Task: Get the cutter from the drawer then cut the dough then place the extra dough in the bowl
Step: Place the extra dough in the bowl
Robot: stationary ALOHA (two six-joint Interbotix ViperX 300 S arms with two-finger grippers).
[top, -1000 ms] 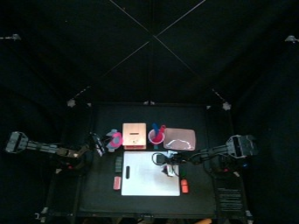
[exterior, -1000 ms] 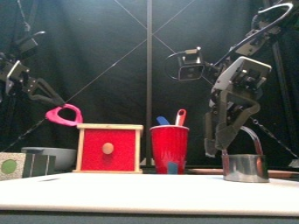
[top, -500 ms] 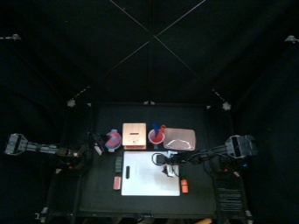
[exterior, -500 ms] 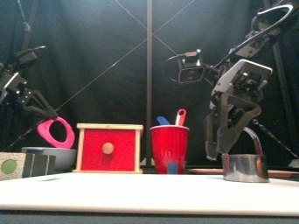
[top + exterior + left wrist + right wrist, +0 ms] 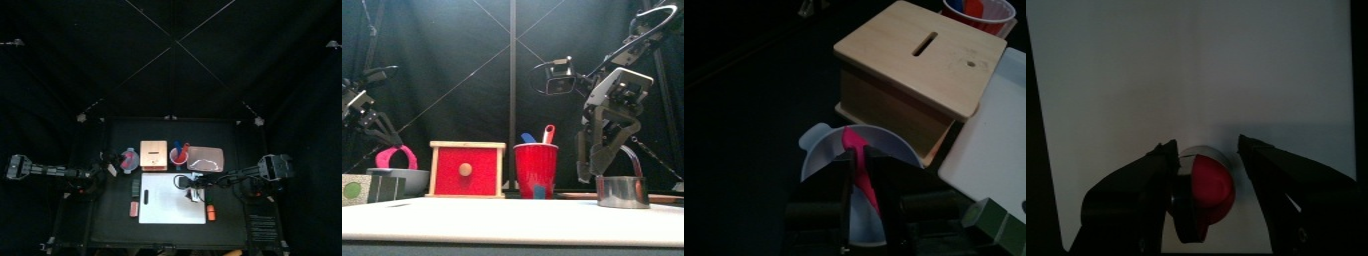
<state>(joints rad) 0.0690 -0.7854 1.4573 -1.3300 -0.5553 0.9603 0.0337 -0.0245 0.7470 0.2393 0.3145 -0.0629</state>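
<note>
Beside the wooden box [image 5: 466, 169], the left fingers [image 5: 815, 218] pinch the pink dough ring [image 5: 396, 158], its lower part inside the bowl [image 5: 404, 181]. On the white board [image 5: 1186, 70], the right fingers [image 5: 1146, 190] grip the cutter [image 5: 621, 190] around a red disc [image 5: 1208, 188].

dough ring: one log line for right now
left gripper | holding dough ring, partly in bowl | right gripper | at cutter on cutting board | dough disc inside cutter
</note>
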